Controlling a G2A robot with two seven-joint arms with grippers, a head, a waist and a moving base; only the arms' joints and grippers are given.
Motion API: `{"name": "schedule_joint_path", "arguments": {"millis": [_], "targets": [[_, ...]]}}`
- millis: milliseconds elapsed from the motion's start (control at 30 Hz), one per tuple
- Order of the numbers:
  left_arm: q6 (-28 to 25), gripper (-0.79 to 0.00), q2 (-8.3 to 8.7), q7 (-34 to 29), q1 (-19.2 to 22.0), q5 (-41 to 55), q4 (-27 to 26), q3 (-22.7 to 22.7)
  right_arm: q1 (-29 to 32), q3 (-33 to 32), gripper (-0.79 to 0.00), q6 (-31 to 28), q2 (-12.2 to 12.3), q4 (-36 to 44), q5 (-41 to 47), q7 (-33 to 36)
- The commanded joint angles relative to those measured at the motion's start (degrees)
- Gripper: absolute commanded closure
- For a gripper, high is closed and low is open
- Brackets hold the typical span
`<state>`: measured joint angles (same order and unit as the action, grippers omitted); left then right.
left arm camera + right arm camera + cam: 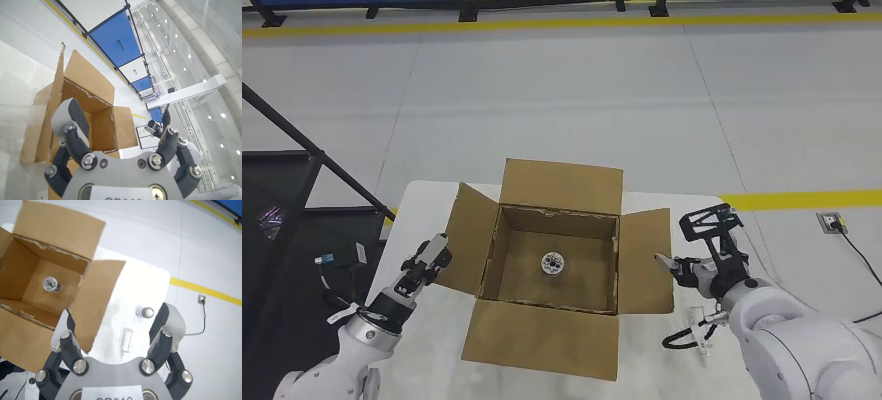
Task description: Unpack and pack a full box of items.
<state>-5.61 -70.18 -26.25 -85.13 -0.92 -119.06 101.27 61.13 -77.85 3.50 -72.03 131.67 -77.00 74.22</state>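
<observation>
my left gripper (121, 111) wide open, empty, right beside the cardboard box (102, 123), right gripper (115, 317) spread wide too, holding nothing, over a box flap, small round white part (49, 283) on the box floor beyond it, syringe (126, 341) and little bottle (144, 312) on the tabletop (147, 279) near it

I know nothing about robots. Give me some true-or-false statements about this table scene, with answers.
The brown cardboard box has its flaps open. True.
One small round white object sits inside the box. True.
The right gripper is clamped on a bottle. False: it is open and empty.
The clear plastic tube lies inside the box. False: it lies on the white table beside the box.
The left gripper is open. True.
</observation>
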Motion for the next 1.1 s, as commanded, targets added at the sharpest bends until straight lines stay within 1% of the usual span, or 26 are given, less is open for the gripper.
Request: {"name": "schedule_joint_path", "arguments": {"millis": [0, 67, 133, 233, 367, 467, 533, 600, 667, 800, 967, 1067], "targets": [[-0.29, -0.785, 0.00, 1.46, -0.52, 0.38, -0.06, 0.88, -2.77, 3.56, -0.785, -2.00, -0.28, -0.78, 2.39, -0.87], [-0.53, -0.785, 0.03, 2.20, -1.05, 1.15, -0.30, 1.98, -7.23, 7.83, -0.785, -4.83, -0.71, -4.74, 5.27, -0.06], [-0.85, -0.785, 0.09, 2.63, -1.68, 1.79, -0.35, 3.38, -13.11, 13.07, -0.785, -5.59, -1.50, -10.79, 6.55, 1.61], [-1.04, -0.785, 0.18, 3.15, -2.52, 3.24, 0.08, 5.49, -22.60, 21.73, -0.785, -5.67, -3.47, -23.48, 10.67, 2.39], [-1.32, -0.785, 0.26, 3.60, -3.58, 5.30, 0.73, 8.05, -33.37, 32.41, -0.785, -5.39, -7.21, -41.70, 17.00, -0.02], [-1.68, -0.785, 0.33, 3.45, -4.36, 6.56, 1.08, 9.44, -38.72, 38.93, -0.785, -5.94, -10.51, -53.68, 22.29, -3.66], [-1.78, -0.785, 0.36, 3.45, -4.79, 7.16, 1.30, 9.98, -41.74, 42.88, -0.785, -5.40, -12.69, -61.43, 22.71, -5.47], [-1.94, -0.785, 0.39, 3.36, -5.12, 7.42, 1.39, 10.21, -43.58, 45.60, -0.785, -6.61, -14.98, -67.91, 26.17, -7.99], [-1.96, -0.785, 0.40, 3.35, -5.16, 7.44, 1.39, 10.23, -45.38, 48.10, -0.785, -6.82, -17.19, -73.95, 27.50, -9.64], [-1.96, -0.785, 0.40, 3.35, -5.16, 7.44, 1.39, 10.23, -47.54, 50.53, -0.785, -8.98, -20.93, -84.73, 31.44, -13.49], [-1.96, -0.785, 0.40, 3.35, -5.16, 7.44, 1.39, 10.23, -48.44, 52.70, -0.785, -10.70, -24.50, -94.29, 32.30, -18.97], [-1.96, -0.785, 0.40, 3.35, -5.16, 7.44, 1.39, 10.23, -48.45, 54.26, -0.785, -8.38, -26.43, -98.21, 30.29, -21.99]]}}
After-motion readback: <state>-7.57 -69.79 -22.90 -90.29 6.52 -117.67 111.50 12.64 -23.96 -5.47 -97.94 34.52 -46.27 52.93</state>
